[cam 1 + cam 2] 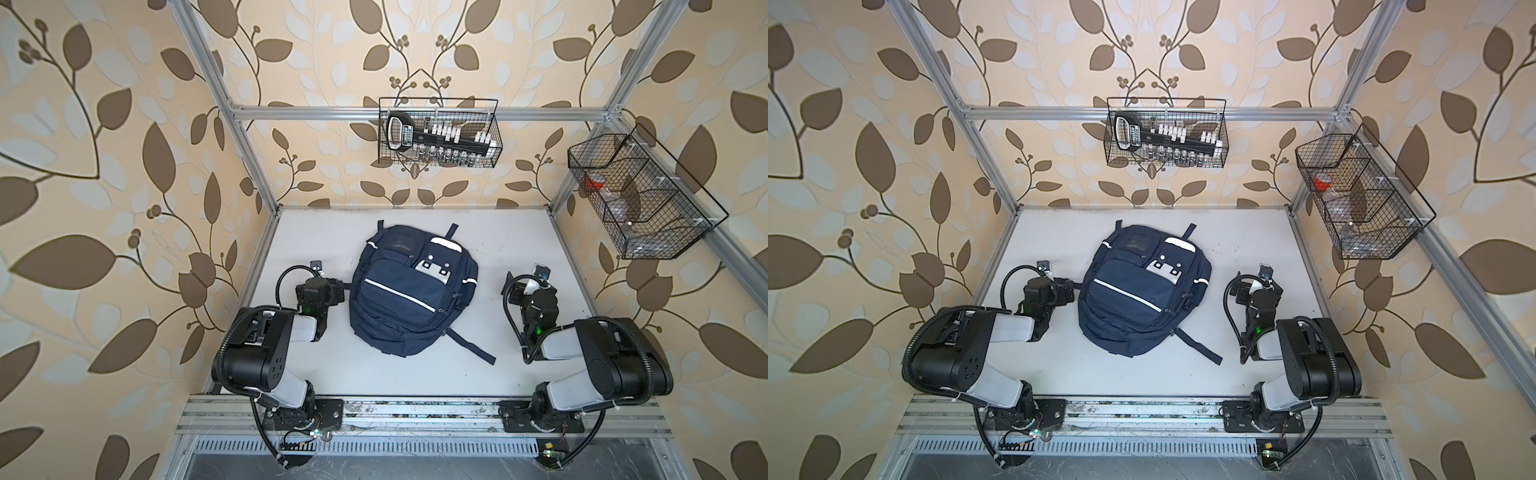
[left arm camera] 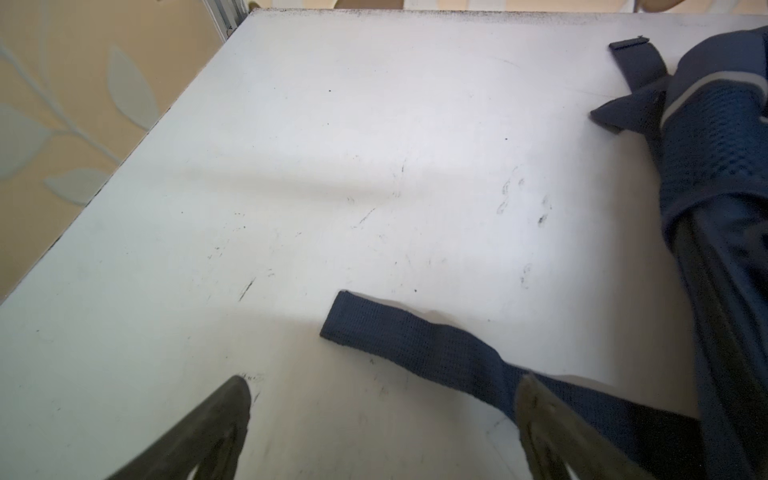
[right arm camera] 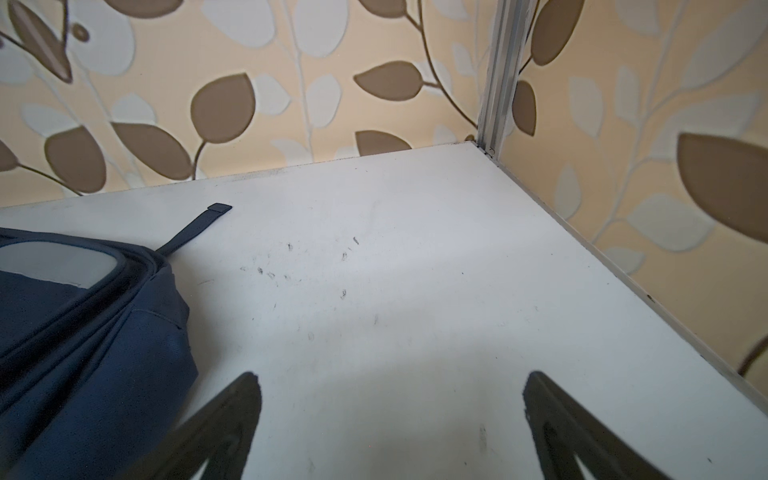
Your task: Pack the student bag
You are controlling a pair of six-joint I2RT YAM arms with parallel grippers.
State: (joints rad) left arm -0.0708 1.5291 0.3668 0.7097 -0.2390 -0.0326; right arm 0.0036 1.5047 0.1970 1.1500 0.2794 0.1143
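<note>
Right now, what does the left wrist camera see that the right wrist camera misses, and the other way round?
Only the left wrist view: a loose navy strap lying flat on the table by the left tool, and the blue mesh side of the student bag. Only the right wrist view: the bag's pale grey panel, a thin strap poking out beyond it, and the right tool. Both: the navy bag at one edge, the scuffed white table, leaf wallpaper, and an open tool holding nothing.

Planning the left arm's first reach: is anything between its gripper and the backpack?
Nothing foreign. The left gripper, open, sits beside the backpack over the table; only the bag's own loose strap lies in that gap.
</note>
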